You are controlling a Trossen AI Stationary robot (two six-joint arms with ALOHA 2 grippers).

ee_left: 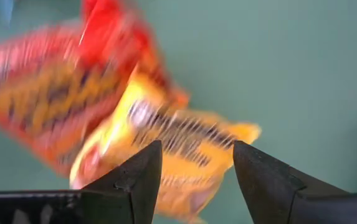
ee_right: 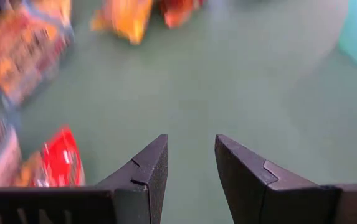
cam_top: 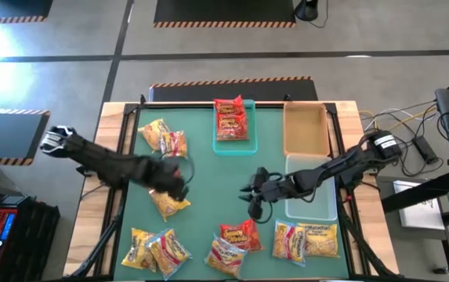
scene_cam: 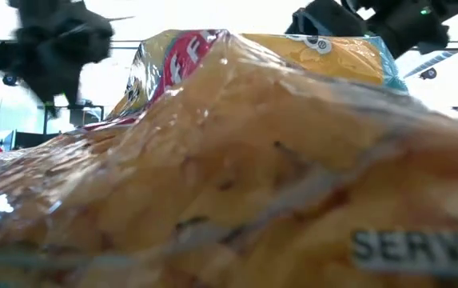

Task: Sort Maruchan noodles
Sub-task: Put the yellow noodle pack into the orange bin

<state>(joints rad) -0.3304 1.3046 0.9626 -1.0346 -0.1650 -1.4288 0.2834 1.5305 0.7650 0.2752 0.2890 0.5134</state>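
Seen from above, a green-topped tabletop (cam_top: 208, 168) holds scattered Maruchan noodles (cam_top: 168, 202): crinkly square packets in clusters along the near edge, two at far left, and red ones stacked in a teal tray (cam_top: 234, 146) at the far middle. A tan tray (cam_top: 305, 130) and a clear tray (cam_top: 312, 205) stand to the right. The left pincer (cam_top: 179, 182) hangs open and empty above a yellow packet just left of centre. The right pincer (cam_top: 255, 193) hovers over bare mat at centre, jaws parted, holding nothing. The packets look light, slippery and brittle inside; a gentle pinch across a raised edge seems safest. Grey floor with striped tape lies beyond.
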